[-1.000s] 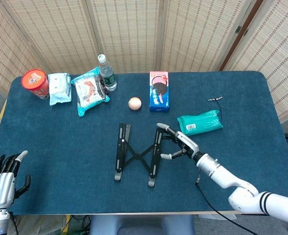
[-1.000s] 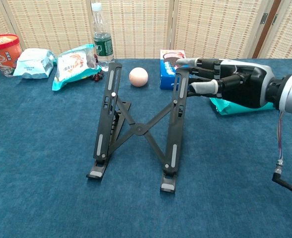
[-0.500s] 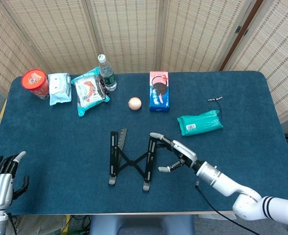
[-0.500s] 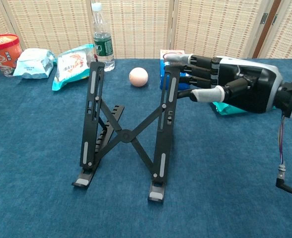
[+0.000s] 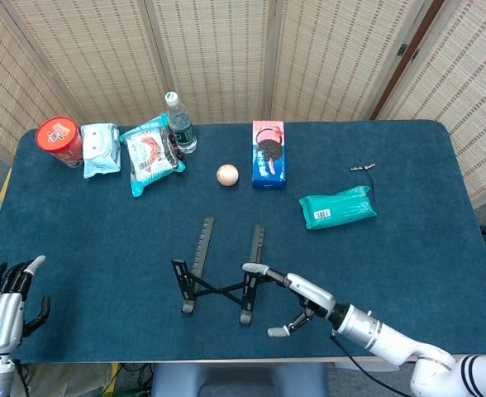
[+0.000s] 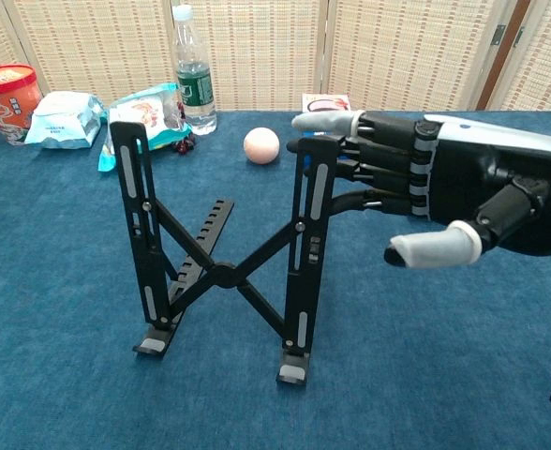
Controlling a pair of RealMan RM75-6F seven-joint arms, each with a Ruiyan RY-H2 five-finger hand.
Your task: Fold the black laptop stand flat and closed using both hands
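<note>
Our right hand (image 6: pixel 444 192) is spread, its fingertips (image 6: pixel 305 143) touching the top of the black laptop stand (image 6: pixel 221 272). Our left hand (image 5: pixel 7 302), spread, waits near the table (image 5: pixel 408 248) corner.

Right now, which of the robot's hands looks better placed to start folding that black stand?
The right hand. Its fingers already reach the top of the laptop stand's right rail. The left hand sits open at the table's near left corner, well away from the stand.
</note>
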